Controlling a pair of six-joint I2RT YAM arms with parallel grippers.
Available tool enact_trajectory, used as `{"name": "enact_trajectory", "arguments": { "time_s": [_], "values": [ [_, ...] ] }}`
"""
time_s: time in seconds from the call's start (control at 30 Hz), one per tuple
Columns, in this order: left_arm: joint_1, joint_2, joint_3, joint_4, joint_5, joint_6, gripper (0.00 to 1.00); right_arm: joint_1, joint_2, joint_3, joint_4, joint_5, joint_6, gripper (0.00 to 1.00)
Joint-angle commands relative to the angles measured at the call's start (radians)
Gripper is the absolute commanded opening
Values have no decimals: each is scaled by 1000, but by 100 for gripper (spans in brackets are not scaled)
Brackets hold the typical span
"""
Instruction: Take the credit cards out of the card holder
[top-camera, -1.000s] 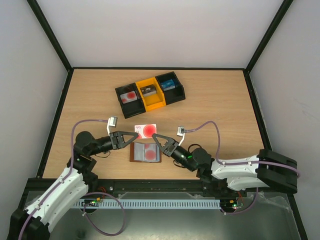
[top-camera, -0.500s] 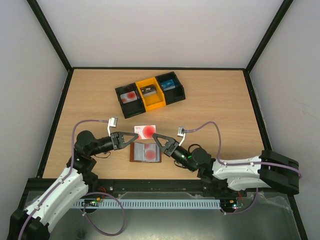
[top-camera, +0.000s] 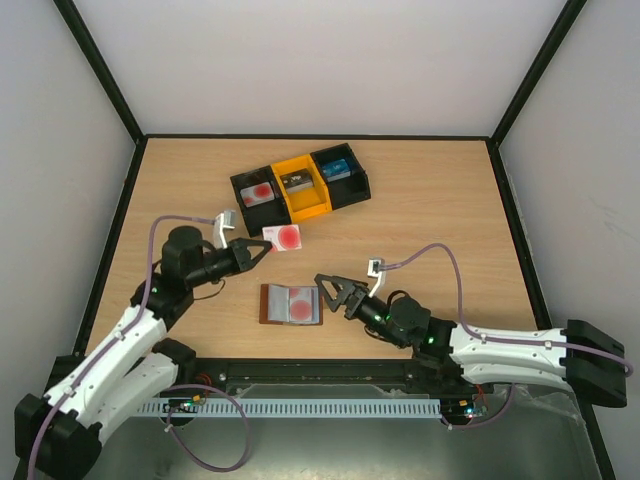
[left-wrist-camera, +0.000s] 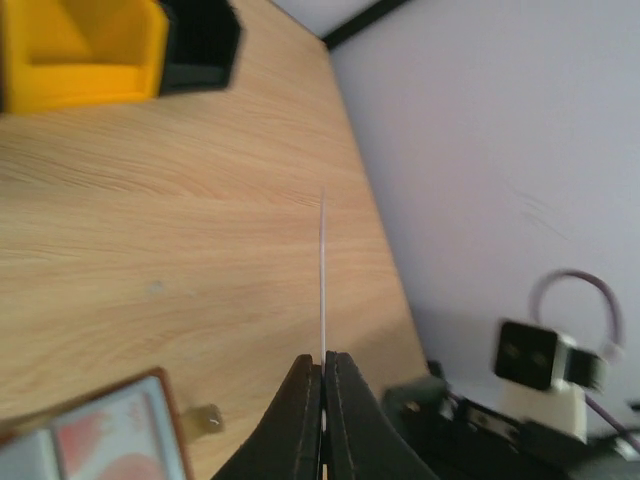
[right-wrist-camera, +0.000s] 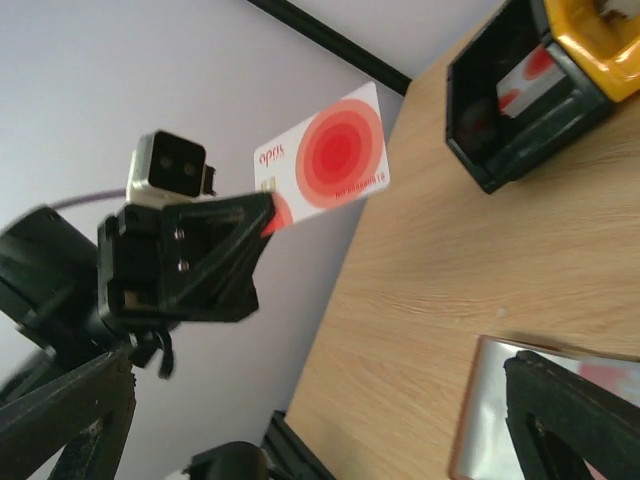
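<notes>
The card holder lies open on the table, brown-edged, with a red-pink credit card showing in its pocket. My left gripper is shut on a whitish credit card with a red round mark, held in the air beyond the holder. That card shows edge-on above the closed left fingertips, and flat in the right wrist view. My right gripper stands open and empty just right of the holder.
A three-part tray, black with a yellow middle, sits behind the held card; its left compartment holds a whitish card with a red mark. The black enclosure frame runs along the table's left edge.
The right gripper opened, let go of the whitish card and drew back to the right. The left gripper shut on that card and carried it away from the holder toward the tray.
</notes>
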Motion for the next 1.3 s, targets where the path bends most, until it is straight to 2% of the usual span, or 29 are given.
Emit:
{"name": "enact_trajectory", "arguments": {
  "time_s": [0.0, 0.27, 0.53, 0.73, 0.9, 1.27],
  "values": [
    [24, 106, 116, -170, -199, 139, 3, 4, -74, 26, -225, 64, -46, 98],
    [112, 383, 307, -190, -347, 169, 3, 4, -175, 26, -323, 88, -60, 98],
    [191, 669, 454, -159, -402, 185, 3, 3, -238, 51, -401, 88, -83, 98],
    [227, 836, 529, -78, -371, 166, 3, 3, -295, 42, -446, 112, -83, 98],
    [249, 949, 625, -94, -359, 185, 3, 5, -347, 33, -471, 157, -97, 98],
    [262, 1072, 705, -99, -330, 193, 3, 3, -343, 43, -453, 184, -124, 98]
  ]
}}
